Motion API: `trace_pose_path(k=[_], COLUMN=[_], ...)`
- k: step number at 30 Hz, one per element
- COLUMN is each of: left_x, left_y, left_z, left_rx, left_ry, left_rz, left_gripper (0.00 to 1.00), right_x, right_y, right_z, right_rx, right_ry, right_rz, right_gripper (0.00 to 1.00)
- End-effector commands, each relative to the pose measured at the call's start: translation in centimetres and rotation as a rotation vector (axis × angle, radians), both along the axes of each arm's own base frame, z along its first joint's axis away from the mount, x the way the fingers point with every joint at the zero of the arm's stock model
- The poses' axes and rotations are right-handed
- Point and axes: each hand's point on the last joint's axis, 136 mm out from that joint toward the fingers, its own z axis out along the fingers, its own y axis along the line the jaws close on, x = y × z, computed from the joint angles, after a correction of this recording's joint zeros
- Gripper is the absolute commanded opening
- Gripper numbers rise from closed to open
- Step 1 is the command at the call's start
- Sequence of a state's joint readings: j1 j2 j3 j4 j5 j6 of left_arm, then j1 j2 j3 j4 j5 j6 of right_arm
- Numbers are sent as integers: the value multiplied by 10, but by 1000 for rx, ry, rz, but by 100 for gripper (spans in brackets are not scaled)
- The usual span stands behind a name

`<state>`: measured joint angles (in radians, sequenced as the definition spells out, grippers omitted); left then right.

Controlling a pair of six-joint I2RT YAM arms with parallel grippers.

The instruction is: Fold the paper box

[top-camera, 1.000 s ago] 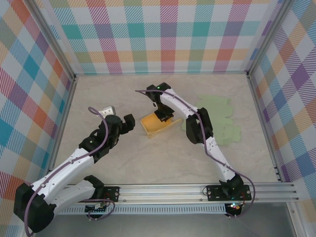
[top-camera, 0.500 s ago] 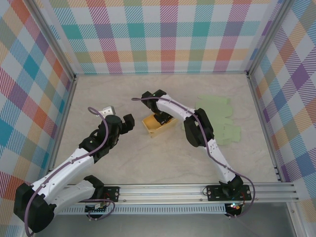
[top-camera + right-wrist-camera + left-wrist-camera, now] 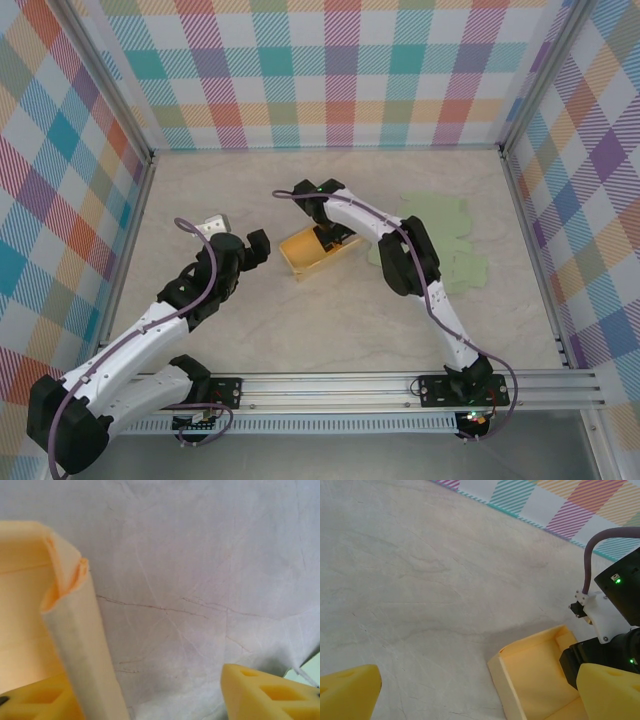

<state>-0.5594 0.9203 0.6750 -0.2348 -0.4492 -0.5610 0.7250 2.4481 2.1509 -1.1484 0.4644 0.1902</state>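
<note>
The yellow paper box lies on the table with its walls up and its open side facing upward. My right gripper hangs over the box's far right part. In the right wrist view this gripper stands open, with one upright box wall beside its left finger and bare table between the pads. My left gripper is open just left of the box, apart from it. In the left wrist view the box's near corner lies between the yellow fingertips.
Flat green paper sheets lie right of the box, partly under the right arm. Checked walls close the table on three sides. A metal rail with both arm bases runs along the near edge.
My right gripper has opened and let go of the box wall. The box has come down from a tilt and shifted a little to the left. The left arm has hardly moved.
</note>
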Motion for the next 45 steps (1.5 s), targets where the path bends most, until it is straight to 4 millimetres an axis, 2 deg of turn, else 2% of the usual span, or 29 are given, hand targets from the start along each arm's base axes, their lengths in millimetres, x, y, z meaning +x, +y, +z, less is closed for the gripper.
trace_pose_path(k=[1, 7, 10, 11, 12, 14, 16, 19, 21, 25, 27, 31, 33, 35, 39, 41, 43, 45], left_x=[1, 3, 9, 9, 13, 25, 43, 70, 87, 116, 129, 148, 154, 157, 155, 151, 145, 138], left_y=[-3, -10, -8, -3, 1, 7, 10, 11, 8, -2, -7, -19, -29, -38, -50, -51, -50, -49], left_z=[8, 7, 8, 2, -1, -6, -8, -22, -33, -66, -84, -112, -125, -136, -156, -164, -171, -175], left_rx=[-15, 1, 35, 62, 77, 78, 41, 13, 29, 52, 70, 81, 61, 33, -16, -21, -24, -28], left_ry=[-2, 23, 28, 58, 71, 90, 95, 146, 175, 258, 301, 373, 405, 430, 472, 495, 509, 520], left_rz=[-24, -58, -55, -40, -25, -11, -4, -6, -9, -33, -47, -81, -117, -147, -186, -190, -189, -189], left_gripper=[100, 100, 100, 100, 100, 100, 98, 93, 86, 74, 68, 56, 53, 49, 42, 40, 39, 37], right_x=[1, 6, 7, 7, 6, 5, 2, -6, -17, -40, -53, -83, -100, -114, -132, -136, -135, -132], right_y=[10, 19, 25, 27, 29, 31, 29, 21, 8, -19, -39, -77, -93, -97, -91, -78, -54, -36], right_z=[29, 74, 107, 118, 132, 154, 177, 204, 222, 243, 249, 238, 223, 204, 150, 123, 103, 87], right_rx=[69, 146, 217, 245, 275, 321, 361, 411, 445, 521, 543, 575, 579, 614, 722, 802, 913, 977], right_ry=[-28, -89, -137, -153, -175, -209, -247, -306, -351, -446, -499, -526, -494, -452, -329, -243, -159, -92], right_rz=[15, 27, 40, 45, 51, 57, 52, 30, 5, -55, -97, -206, -277, -315, -420, -467, -478, -485], right_gripper=[67, 72, 82, 83, 83, 100, 100, 100, 100, 100, 100, 100, 100, 100, 100, 99, 93, 81])
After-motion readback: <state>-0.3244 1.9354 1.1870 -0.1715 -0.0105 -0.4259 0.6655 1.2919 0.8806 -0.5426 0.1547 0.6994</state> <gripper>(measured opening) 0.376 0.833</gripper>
